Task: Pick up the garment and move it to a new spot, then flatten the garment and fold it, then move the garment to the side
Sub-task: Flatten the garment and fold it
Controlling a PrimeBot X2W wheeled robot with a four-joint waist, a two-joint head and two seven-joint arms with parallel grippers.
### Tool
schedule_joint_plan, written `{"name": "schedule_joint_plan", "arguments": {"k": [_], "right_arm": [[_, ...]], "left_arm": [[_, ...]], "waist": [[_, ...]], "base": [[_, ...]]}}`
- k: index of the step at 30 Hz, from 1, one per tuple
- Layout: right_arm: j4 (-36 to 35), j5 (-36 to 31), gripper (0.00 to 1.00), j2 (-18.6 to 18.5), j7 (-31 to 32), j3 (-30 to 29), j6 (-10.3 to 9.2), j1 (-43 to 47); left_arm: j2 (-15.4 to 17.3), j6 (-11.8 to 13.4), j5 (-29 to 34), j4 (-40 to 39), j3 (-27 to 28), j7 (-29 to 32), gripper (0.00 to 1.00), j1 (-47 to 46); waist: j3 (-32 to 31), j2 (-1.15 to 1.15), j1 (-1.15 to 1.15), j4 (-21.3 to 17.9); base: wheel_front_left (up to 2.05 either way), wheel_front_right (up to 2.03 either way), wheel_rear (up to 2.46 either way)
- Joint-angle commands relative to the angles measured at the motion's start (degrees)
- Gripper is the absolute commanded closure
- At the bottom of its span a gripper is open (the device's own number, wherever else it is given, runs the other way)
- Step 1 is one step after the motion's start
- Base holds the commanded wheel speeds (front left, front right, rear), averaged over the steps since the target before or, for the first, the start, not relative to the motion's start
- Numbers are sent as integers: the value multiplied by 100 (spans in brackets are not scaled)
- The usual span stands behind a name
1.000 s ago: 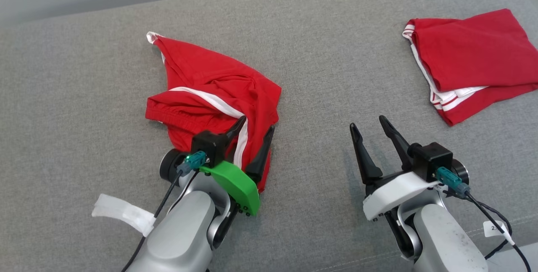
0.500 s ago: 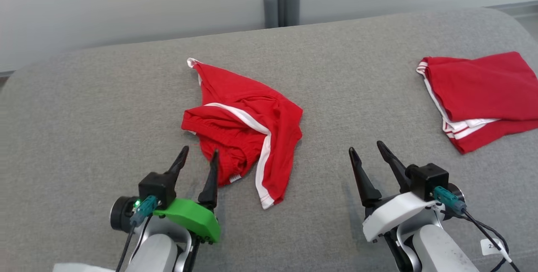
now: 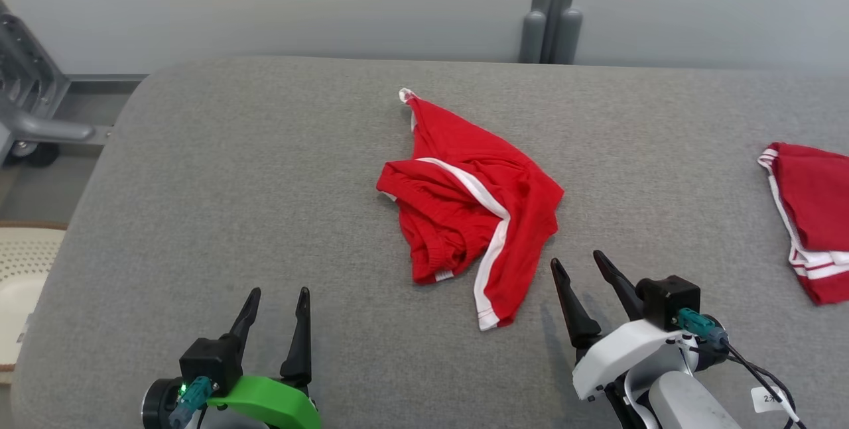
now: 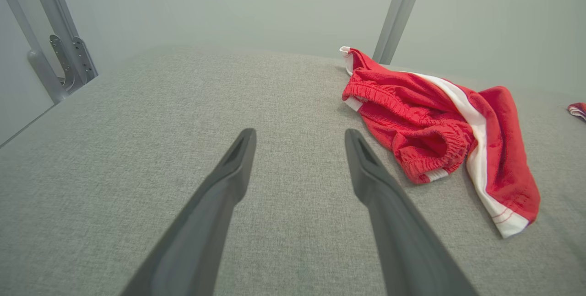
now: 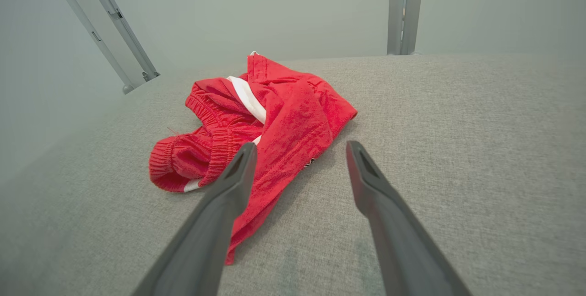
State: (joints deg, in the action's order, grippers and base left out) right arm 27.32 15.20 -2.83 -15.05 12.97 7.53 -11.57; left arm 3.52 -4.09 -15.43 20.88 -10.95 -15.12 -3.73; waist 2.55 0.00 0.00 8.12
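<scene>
1. Grey fabric-covered padded surface [image 3: 232, 183]: it carries both garments; its rounded left corners and far edge are in the head view.
2. Crumpled red fabric garment with a broad white stripe and a gathered elastic band [image 3: 464, 217]: it lies loose near the middle of the surface. One white-trimmed corner points at the far edge. The striped hem end points at the near edge, and no gripper holds the garment.
3. Folded red garment with red-white striped trim [image 3: 812, 217]: it lies flat at the right edge, well apart from the crumpled one.
4. Right gripper [image 3: 576, 258], white-shelled with two long dark fingers: it is near the near edge, just right of the crumpled garment's hem end. Its jaws are spread wide and empty.
5. Left gripper [image 3: 279, 291], green-shelled with two long dark fingers: it is at the near edge, towards the left corner and apart from the garment. Its jaws are likewise spread wide over bare fabric.
6. Pair of grey upright posts [image 3: 549, 18]: they stand behind the far edge, against a pale wall.
</scene>
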Motion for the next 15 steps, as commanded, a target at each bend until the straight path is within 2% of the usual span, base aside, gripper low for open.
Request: {"name": "schedule_joint_plan", "arguments": {"k": [1,11,14,15], "right_arm": [[81,93,0,-18,-15,-3,-9,-75],[851,215,2,-20,-15,46,-9,-365],[1096,157,49,-21,-15,18,-9,-450],[1175,136,55,-21,-15,5,-9,-480]], "left_arm": [[-20,-48,48,-3,33,2,0,58],[-63,-157,-57,-14,-129,2,0,-22],[-63,-143,-107,-2,-164,2,0,-30],[-63,-132,-112,6,-178,2,0,-34]], "waist": [[48,0,0,439],[350,0,0,992],[386,0,0,1054],[395,0,0,1065]], "base": [[0,0,0],[0,0,0],[0,0,0],[0,0,0]]}}
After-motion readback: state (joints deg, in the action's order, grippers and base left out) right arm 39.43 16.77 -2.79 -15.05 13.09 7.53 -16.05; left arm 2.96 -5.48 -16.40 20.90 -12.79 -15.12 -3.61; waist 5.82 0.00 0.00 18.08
